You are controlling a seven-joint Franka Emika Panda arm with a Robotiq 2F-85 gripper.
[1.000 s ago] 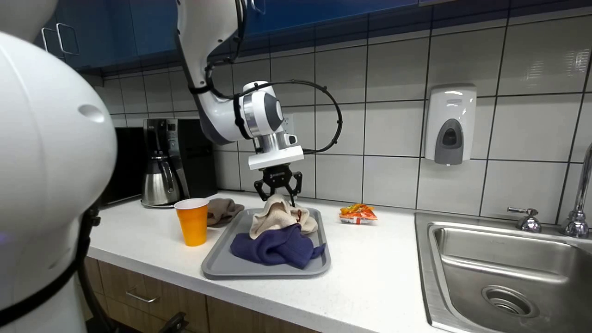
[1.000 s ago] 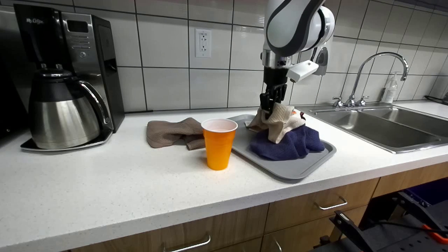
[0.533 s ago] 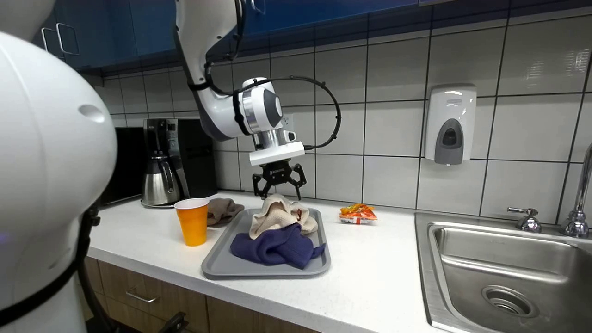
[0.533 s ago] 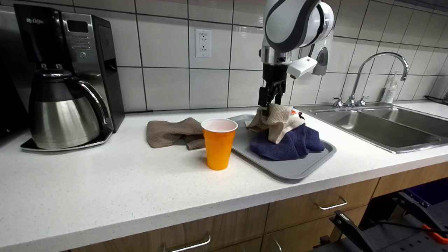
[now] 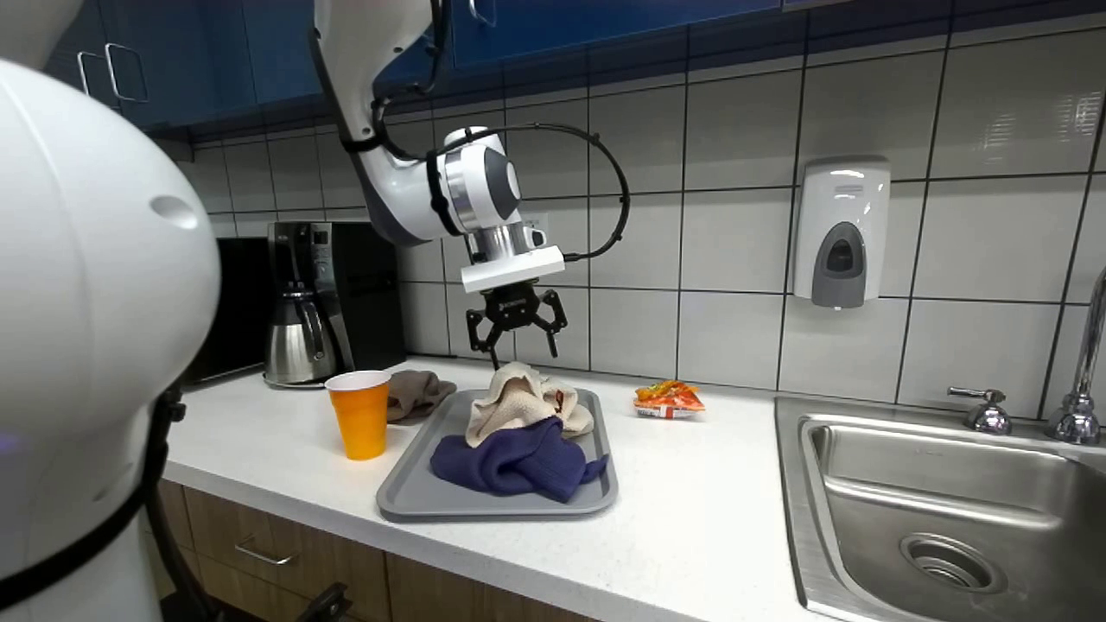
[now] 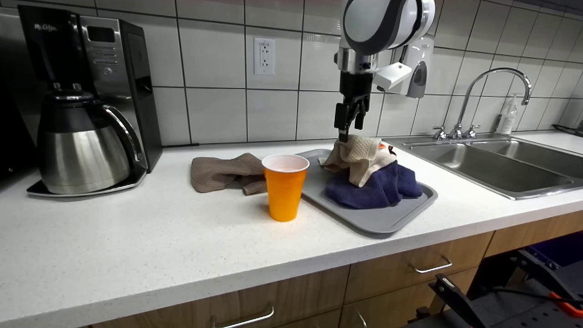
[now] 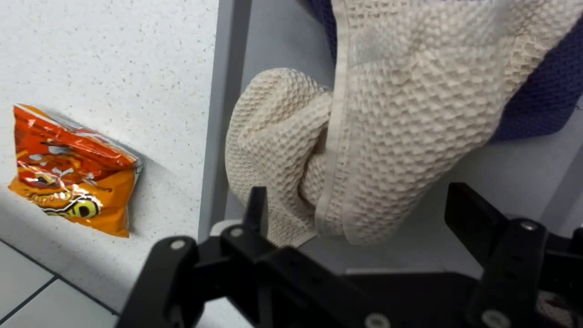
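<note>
My gripper (image 5: 524, 356) stands open above a rumpled cream cloth (image 5: 518, 402), with nothing held between its fingers. In the wrist view the fingers (image 7: 258, 207) are spread wide, and the cream cloth (image 7: 410, 105) lies below and beyond them. That cloth rests partly on a dark purple cloth (image 6: 373, 187), and both sit on a grey tray (image 6: 382, 223). In an exterior view the nearer fingertip (image 6: 343, 136) overlaps the cloth's upper edge; whether they touch I cannot tell.
An orange cup (image 6: 284, 191) stands beside the tray, with a folded brown cloth (image 6: 223, 173) behind it. On the counter beside the tray lies an orange snack bag (image 5: 668, 399). A coffee maker (image 6: 104, 91) and a steel sink (image 5: 804, 518) flank the counter, with a tiled wall behind.
The gripper's fingers have spread apart and let go of the cream cloth. Since then the arm has risen a little. The cloths and tray stay where they were.
</note>
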